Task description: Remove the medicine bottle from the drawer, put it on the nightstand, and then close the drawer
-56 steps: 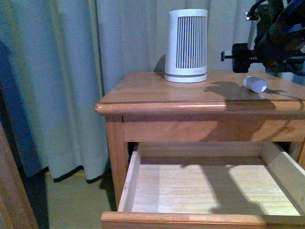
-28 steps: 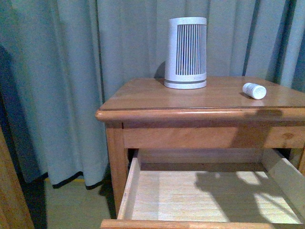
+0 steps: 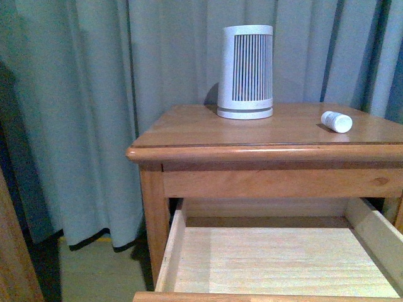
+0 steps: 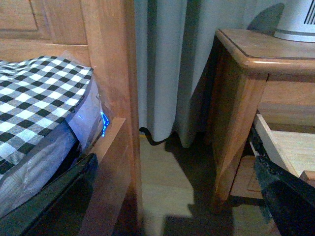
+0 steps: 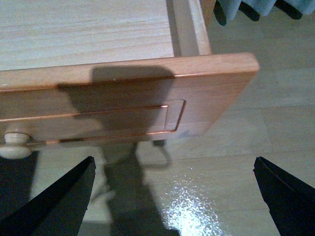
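While the drawer [image 3: 277, 258] gapes, the medicine bottle [image 3: 336, 121] shows no legible label.

The right arm that hung over the nightstand [image 3: 264, 135] beside the medicine bottle [image 3: 336, 121] has gone, and its shadow has left the drawer's inside.

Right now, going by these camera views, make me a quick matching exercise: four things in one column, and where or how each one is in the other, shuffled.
Things:
1. medicine bottle
2. drawer
3. slatted cylinder
4. checked cloth

States:
A. standing upright at the back of the nightstand top
B. pulled open, nothing showing inside
C. lying on its side on the nightstand top
D. draped over something beside the wooden post

Pairs: 1-C, 2-B, 3-A, 4-D
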You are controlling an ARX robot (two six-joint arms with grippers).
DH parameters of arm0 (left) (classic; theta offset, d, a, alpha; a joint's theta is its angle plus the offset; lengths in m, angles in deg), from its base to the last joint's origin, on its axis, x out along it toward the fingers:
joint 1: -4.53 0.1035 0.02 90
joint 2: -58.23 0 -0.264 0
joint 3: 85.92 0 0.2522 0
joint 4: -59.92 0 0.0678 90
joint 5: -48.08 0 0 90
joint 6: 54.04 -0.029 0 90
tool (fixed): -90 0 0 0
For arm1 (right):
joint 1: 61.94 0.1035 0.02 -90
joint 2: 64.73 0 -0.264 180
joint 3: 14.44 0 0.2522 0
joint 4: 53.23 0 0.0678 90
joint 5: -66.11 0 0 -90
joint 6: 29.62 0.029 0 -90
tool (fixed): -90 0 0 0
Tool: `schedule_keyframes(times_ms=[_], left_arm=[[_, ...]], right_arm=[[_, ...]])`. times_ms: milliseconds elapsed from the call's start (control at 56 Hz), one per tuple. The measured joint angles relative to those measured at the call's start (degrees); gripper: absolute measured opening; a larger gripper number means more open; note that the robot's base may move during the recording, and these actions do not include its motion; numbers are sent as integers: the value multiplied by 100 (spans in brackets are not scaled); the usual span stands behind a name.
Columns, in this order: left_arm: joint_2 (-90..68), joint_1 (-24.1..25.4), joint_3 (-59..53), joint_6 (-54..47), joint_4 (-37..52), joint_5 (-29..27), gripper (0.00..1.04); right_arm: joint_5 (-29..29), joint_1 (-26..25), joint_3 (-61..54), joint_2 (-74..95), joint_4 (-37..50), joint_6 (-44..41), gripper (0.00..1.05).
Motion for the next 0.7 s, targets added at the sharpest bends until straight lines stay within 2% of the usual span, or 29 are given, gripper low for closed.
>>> schedule_keyframes(times_ms=[143, 250, 357, 696], left_arm=[[0, 0, 0, 0, 0, 2, 98], [0, 0, 0, 0, 0, 0, 98], [0, 0, 0, 0, 0, 2, 98], [0, 0, 0, 0, 0, 0, 98]], right_arm=[[-20, -22, 201, 1506, 1502, -79, 98], [61, -107, 496, 2570, 2721, -442, 98], [33, -197, 1097, 3429, 3473, -730, 98], [-337, -345, 3637, 5152, 3324, -1051, 98]])
